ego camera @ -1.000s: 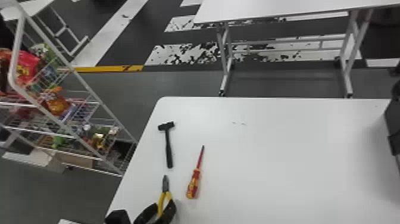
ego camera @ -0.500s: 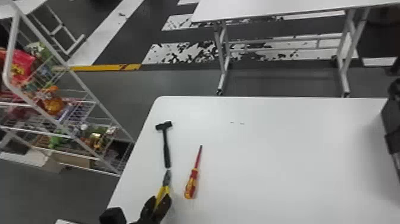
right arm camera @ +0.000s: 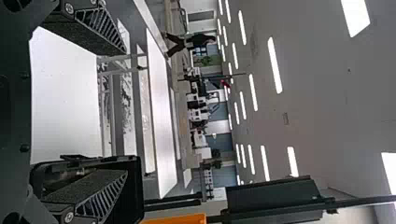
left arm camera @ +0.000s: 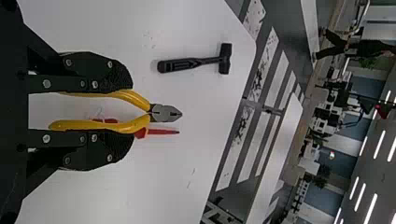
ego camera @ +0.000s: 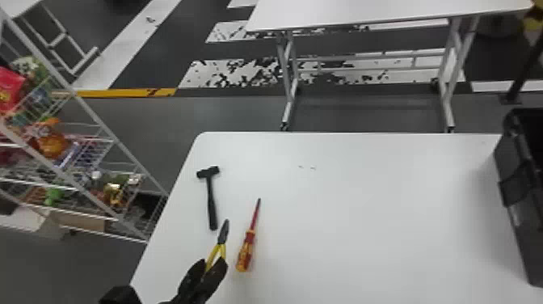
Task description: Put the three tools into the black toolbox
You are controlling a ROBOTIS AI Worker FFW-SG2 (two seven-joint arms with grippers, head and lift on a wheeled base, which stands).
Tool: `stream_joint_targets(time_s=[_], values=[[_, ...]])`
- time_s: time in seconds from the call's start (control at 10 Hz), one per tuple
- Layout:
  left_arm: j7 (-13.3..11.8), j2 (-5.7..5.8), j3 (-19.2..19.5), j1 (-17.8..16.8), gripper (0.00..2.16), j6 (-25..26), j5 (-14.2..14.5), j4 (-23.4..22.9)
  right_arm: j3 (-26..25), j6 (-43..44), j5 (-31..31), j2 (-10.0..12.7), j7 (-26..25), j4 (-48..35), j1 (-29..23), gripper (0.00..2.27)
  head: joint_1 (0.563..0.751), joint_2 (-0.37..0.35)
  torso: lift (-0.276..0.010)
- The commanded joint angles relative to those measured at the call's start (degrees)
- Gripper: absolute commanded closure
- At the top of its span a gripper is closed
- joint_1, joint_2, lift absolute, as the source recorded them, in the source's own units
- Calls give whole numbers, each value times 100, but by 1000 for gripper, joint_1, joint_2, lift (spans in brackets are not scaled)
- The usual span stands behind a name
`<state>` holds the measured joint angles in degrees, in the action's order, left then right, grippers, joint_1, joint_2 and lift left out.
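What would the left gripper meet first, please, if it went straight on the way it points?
Beyond the pliers in its jaws, the left gripper seems to have a free way between hammer and screwdriver, though its height is unclear.

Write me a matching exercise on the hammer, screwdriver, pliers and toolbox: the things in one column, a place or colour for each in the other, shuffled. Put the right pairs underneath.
Things
1. hammer
2. screwdriver
3. pliers
4. toolbox

Places and colours
A. held by its yellow handles in the left gripper
B. at the head view's right edge
C. red and yellow, lying on the table
D. all black, lying on the table

Right pairs
1-D
2-C
3-A
4-B
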<state>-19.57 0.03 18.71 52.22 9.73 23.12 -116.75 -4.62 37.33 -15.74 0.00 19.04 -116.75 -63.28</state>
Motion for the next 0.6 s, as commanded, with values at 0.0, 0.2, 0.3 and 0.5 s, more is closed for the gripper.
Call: stream_joint_targets(time_s=[0.0, 0.2, 0.3, 0.5], values=[[-407, -18, 80, 43, 2142, 447, 123, -313, 23, -530, 10, 5, 4, -199, 71, 97, 695, 230, -51], [-1348, -18, 89, -98, 2142, 887, 141, -374, 40, -1198, 1, 5, 12, -437, 185, 97, 695, 156, -51], [-1928, -18, 115, -256, 2142, 1502, 105, -445, 102, -1567, -8, 5, 21, -595, 211, 97, 695, 112, -51], [-2420, -18, -175, -370, 2142, 1643, -35, -603, 242, -2587, 1, 5, 91, -771, 449, 97, 695, 51, -51]])
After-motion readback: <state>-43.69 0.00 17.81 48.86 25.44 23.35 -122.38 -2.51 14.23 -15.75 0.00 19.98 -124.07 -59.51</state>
